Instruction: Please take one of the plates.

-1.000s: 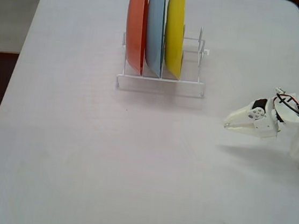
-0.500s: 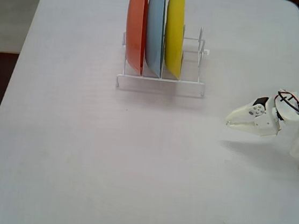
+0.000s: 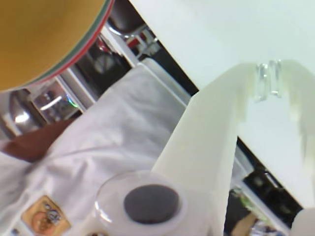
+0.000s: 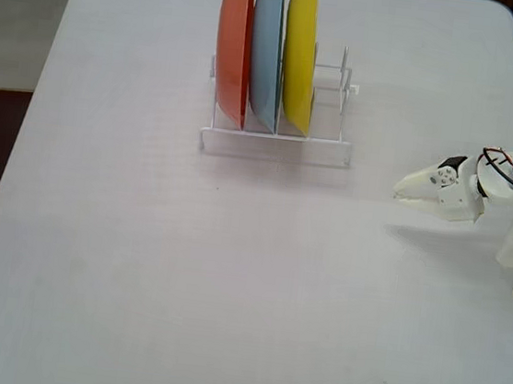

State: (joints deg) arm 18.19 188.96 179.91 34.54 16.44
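In the fixed view, bare table [image 4: 228,281] is lying open between the gripper [image 4: 400,192] and the rack [image 4: 276,143]. Three plates are standing upright there: orange [image 4: 234,50], blue [image 4: 266,54], yellow [image 4: 299,58], packed close together. The rack's right slots [image 4: 333,85] are standing empty.

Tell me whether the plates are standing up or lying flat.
Standing on edge: the orange plate, blue plate and yellow plate sit side by side in the white rack.
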